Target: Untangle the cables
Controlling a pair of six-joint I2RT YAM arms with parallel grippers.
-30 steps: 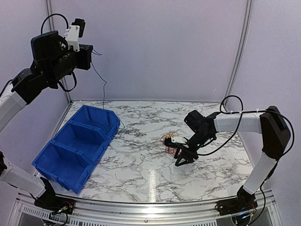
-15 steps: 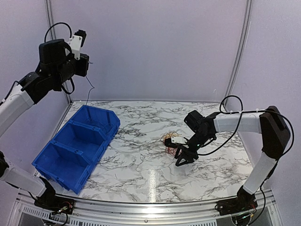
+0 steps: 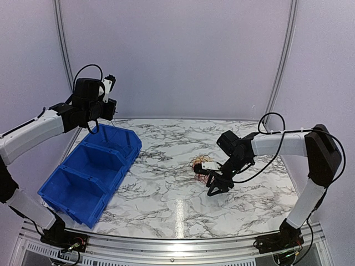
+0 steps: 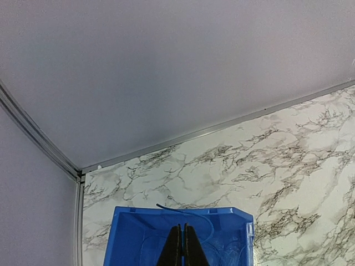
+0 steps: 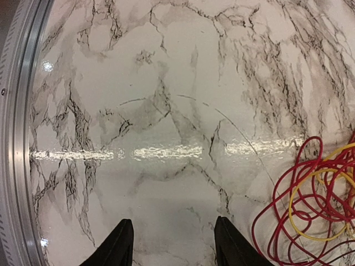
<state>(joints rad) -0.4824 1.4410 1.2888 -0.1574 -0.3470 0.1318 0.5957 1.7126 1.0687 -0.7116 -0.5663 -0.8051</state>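
Note:
The cables (image 3: 199,166) lie as a small red, orange and yellow tangle on the marble table, right of centre. In the right wrist view the red and yellow loops (image 5: 310,210) sit at the lower right, and one thin dark strand (image 5: 233,124) trails off across the table. My right gripper (image 3: 216,185) (image 5: 175,244) hovers open just in front of the tangle with only bare marble between its fingers. My left gripper (image 3: 112,114) (image 4: 182,244) hangs over the far blue bin (image 4: 238,221), shut on a thin blue cable (image 4: 194,213) that arcs over the bin's back wall.
Three blue bins (image 3: 89,172) stand in a row along the table's left side. Faint blue wire loops lie inside the far one (image 3: 119,141). An aluminium rail (image 5: 16,138) borders the table's near edge, and purple walls enclose the back and sides.
My left arm has come down from high at the upper left to just above the far blue bin, bringing the blue cable with it. The right arm has not moved.

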